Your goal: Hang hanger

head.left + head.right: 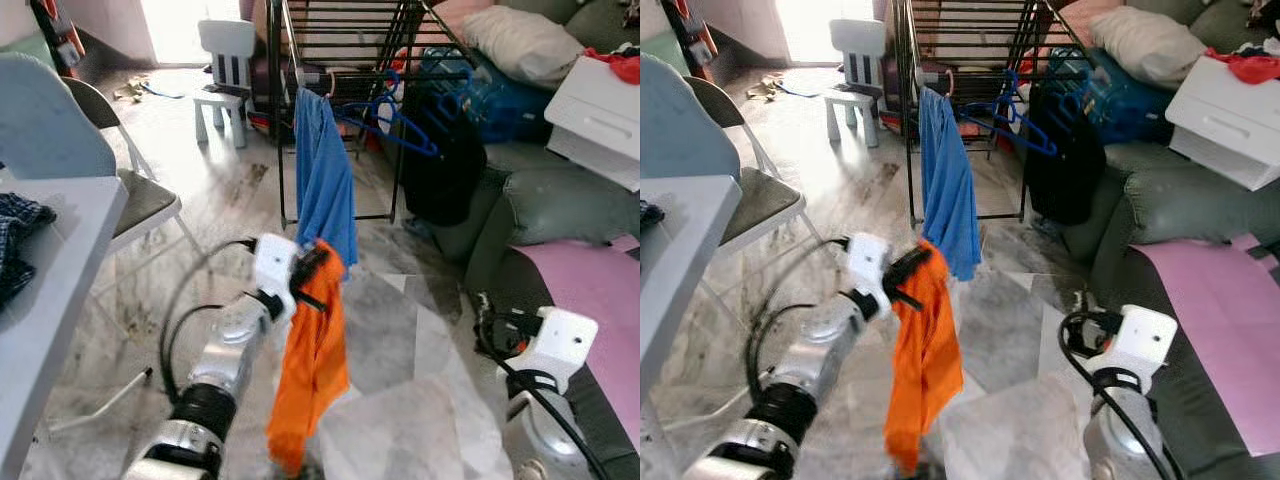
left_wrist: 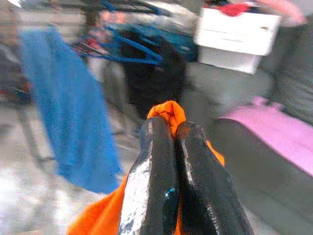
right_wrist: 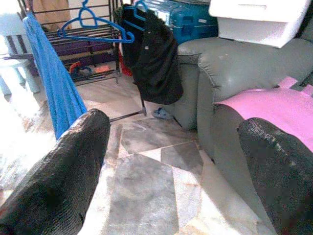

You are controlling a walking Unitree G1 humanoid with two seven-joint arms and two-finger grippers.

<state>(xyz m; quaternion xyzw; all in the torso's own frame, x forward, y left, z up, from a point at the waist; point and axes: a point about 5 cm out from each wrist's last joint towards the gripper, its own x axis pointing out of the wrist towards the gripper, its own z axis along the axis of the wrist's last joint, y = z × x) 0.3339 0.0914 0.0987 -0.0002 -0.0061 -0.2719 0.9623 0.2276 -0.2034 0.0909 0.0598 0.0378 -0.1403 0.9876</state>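
Observation:
My left gripper (image 1: 318, 262) is shut on the top of an orange garment (image 1: 313, 370), which hangs limp below it over the floor. The left wrist view has the two black fingers (image 2: 151, 186) pressed together with orange cloth (image 2: 166, 111) poking out at their tips. Just beyond, a blue garment (image 1: 324, 180) hangs from the black drying rack (image 1: 340, 40). Blue hangers (image 1: 395, 115) hang on the rack's rail beside a black garment (image 1: 440, 170). My right gripper (image 3: 171, 166) is open and empty, low at the right near the sofa.
A grey sofa (image 1: 540, 210) with a pink sheet (image 1: 600, 280) lines the right side, a white box (image 1: 600, 110) on it. A white table (image 1: 50, 300) and folding chair (image 1: 130, 190) stand at the left. A small white chair (image 1: 225, 70) is at the back.

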